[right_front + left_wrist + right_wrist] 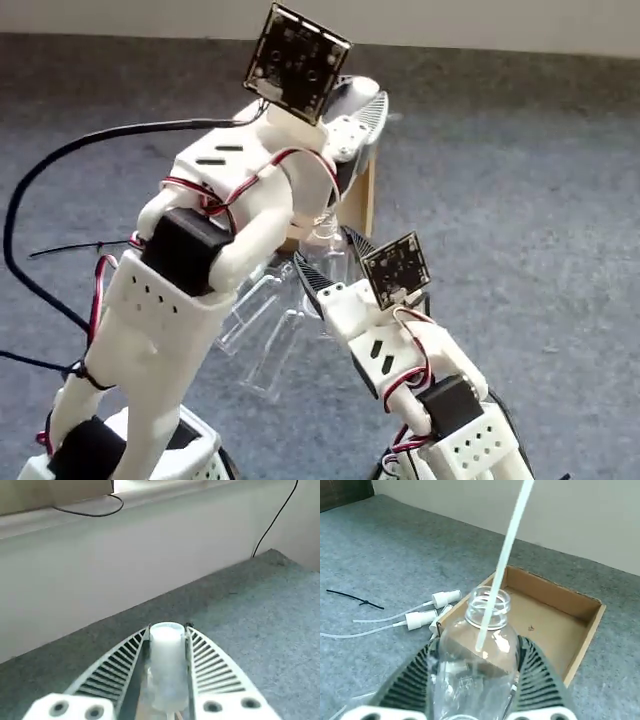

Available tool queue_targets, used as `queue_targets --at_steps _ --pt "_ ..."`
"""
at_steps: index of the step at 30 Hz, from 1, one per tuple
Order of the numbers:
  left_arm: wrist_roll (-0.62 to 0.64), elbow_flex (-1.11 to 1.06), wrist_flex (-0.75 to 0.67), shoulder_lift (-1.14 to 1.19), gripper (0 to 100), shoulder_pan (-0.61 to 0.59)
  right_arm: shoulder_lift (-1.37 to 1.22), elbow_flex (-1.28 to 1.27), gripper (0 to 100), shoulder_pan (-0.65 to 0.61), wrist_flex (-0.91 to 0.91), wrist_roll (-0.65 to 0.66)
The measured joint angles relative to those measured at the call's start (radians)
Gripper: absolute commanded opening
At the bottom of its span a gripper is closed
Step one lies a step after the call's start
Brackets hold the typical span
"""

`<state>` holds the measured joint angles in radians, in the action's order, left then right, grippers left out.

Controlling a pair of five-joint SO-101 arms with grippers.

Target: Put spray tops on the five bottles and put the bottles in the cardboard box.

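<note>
Cardboard box (363, 200) mostly hidden behind left arm (245, 210).

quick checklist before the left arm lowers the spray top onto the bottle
1. left gripper clamped on spray top: ok
2. right gripper clamped on bottle: ok
3. tube inside the bottle neck: ok
4. spray top seated on the neck: not ok, only the tube is in
5. spray top square over the neck: cannot tell
6. cardboard box open upward past the bottle: ok
</note>
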<state>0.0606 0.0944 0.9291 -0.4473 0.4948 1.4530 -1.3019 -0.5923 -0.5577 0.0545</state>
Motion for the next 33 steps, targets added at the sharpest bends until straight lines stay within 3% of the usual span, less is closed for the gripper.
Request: queue_targets --at_steps 10,21,33 --pt "-0.003 0.031 0.000 0.000 2 -0.018 0.000 0.000 0.4 0.000 0.000 0.000" --pt "-0.089 0.100 -0.061 0.003 2 -0.017 0.000 0.000 0.4 0.000 0.000 0.000" --pt "-0.092 -0.025 -0.078 0.000 2 -0.023 -0.002 -0.003 0.4 -0.002 -0.002 0.000"
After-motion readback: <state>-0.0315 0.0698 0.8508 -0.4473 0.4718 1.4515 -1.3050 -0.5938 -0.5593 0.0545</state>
